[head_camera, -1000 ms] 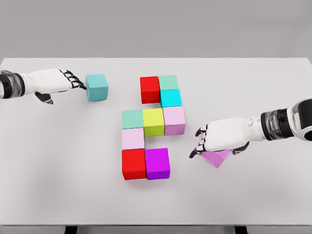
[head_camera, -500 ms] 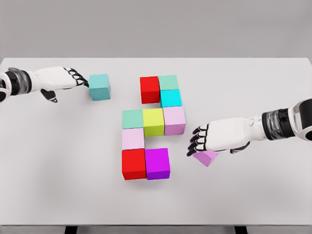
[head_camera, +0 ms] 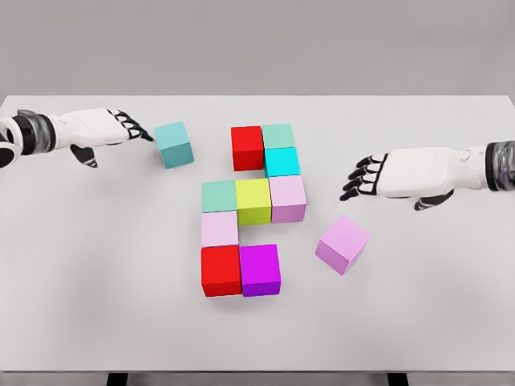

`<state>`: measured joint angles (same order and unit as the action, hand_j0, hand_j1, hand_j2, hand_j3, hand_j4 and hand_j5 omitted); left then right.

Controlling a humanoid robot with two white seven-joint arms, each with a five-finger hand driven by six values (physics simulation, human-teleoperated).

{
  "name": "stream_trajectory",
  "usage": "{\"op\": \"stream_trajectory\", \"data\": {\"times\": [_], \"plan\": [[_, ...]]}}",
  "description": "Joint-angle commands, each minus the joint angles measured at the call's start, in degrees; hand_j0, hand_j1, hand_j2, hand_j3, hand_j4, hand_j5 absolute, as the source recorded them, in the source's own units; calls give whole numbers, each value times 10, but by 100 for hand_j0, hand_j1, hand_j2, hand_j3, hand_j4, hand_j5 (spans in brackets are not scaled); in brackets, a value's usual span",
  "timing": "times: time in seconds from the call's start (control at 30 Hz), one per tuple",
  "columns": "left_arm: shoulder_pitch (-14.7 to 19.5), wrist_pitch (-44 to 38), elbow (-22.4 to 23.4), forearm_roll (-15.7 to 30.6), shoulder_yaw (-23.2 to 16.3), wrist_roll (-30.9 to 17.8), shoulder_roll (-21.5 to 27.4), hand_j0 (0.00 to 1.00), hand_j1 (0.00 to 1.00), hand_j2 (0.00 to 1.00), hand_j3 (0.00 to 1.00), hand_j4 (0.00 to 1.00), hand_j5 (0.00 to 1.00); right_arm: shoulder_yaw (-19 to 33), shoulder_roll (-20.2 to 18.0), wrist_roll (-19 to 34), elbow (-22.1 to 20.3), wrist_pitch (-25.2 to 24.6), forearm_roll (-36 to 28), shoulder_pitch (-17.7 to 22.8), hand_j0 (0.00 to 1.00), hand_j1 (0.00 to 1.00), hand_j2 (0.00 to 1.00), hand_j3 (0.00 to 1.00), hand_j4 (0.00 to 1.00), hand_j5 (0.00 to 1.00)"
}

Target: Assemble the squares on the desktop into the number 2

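White tabletop (head_camera: 96, 305) under a plain grey wall carries our blocks. Nine of them already sit together in the middle: a red block (head_camera: 247, 147) and two teal ones at the top, a three-block row around the yellow-green block (head_camera: 253, 200), then pale pink, red and a magenta block (head_camera: 260, 269) below. Two remain loose. The teal block (head_camera: 174, 144) lies turned at an angle just beyond our left hand (head_camera: 103, 129), whose fingers are stretched towards it and hold nothing; we cannot tell whether the fingertips touch it. The pink block (head_camera: 343, 243) lies skewed to the right of the magenta one, apart from it, with our right hand (head_camera: 394, 174) above it, fingers spread and empty. We judge these blocks rigid, light and smooth-sided, likely to slide and twist when nudged off-centre, so we would press flat on a face or pinch two opposite sides
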<state>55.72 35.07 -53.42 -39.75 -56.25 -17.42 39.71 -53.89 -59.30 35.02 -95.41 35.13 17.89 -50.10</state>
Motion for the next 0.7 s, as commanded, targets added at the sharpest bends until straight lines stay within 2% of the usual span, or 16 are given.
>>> {"op": "stream_trajectory", "data": {"times": [0.0,0.23,0.4,0.47,0.67], "plan": [[0,-1,14,2,1,0,0,100,100,100,100,100,100,5,1,0,36,-1,20,0,100,100,100,100,100,100],[12,-1,39,1,1,0,-14,100,100,100,100,100,100,-2,3,0,38,-1,89,1,100,100,100,100,100,100],[14,-1,39,1,1,0,-26,100,100,100,100,100,100,-22,-3,0,9,-1,104,2,100,100,100,100,100,100],[14,-1,39,1,1,0,-32,100,100,100,100,100,100,-35,1,0,12,-1,115,2,100,100,100,100,100,100],[16,-1,39,1,1,-9,-43,100,100,100,100,100,100,-29,-2,0,28,-1,119,1,100,100,100,100,100,100]]}}
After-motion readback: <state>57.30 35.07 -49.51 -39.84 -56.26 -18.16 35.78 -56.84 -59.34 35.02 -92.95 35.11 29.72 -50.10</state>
